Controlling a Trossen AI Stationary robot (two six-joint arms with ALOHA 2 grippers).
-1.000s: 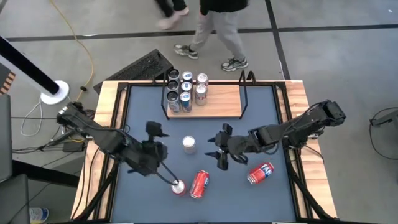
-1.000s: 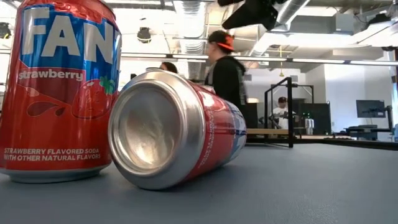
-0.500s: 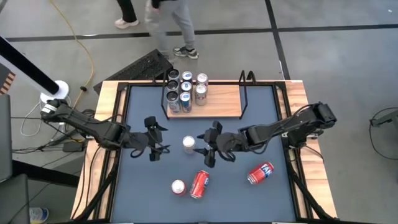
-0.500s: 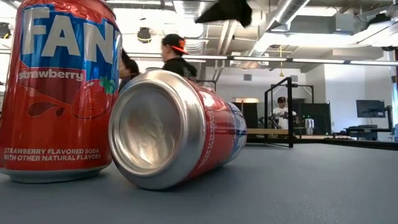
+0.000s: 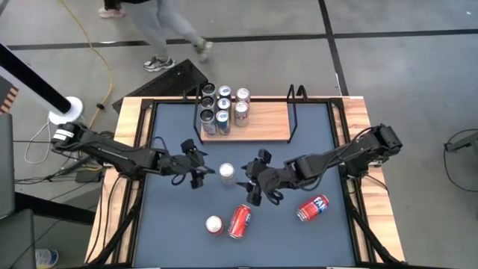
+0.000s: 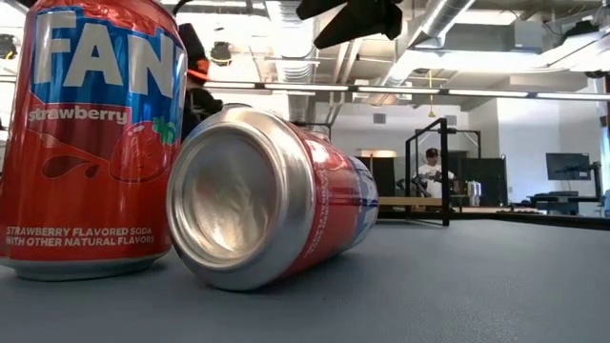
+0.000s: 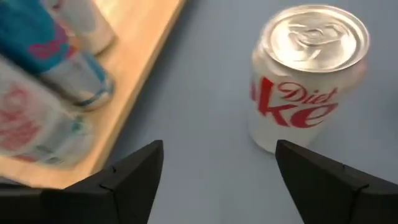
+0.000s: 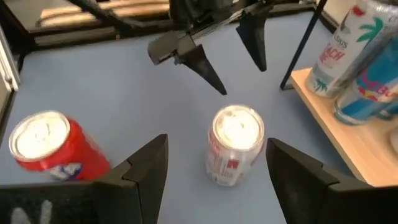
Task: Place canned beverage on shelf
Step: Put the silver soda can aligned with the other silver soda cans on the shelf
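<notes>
A silver Diet Coke can [image 5: 227, 173] stands upright on the blue table top, in front of the shelf [image 5: 261, 128]. The shelf is a light-wood board with black rod uprights, and several cans [image 5: 222, 109] stand at its left end. My left gripper [image 5: 196, 169] is open and empty just left of the silver can, which also shows in the left wrist view [image 7: 308, 74]. My right gripper [image 5: 254, 185] is open and empty just right of the can, which also shows in the right wrist view [image 8: 235, 146]. Neither gripper touches the can.
A red Fanta can [image 5: 214, 224] stands upright near the front, with a red can [image 5: 239, 220] lying on its side next to it. Both fill the low view [image 6: 91, 143] [image 6: 267, 195]. Another Fanta can [image 5: 313, 208] lies at the right. A person walks beyond the far edge.
My left gripper has gone from beside the upright red can toward the far edge, then right toward the silver can. My right gripper has gone left toward the silver can. No can has moved. The person behind the table has walked to the left.
</notes>
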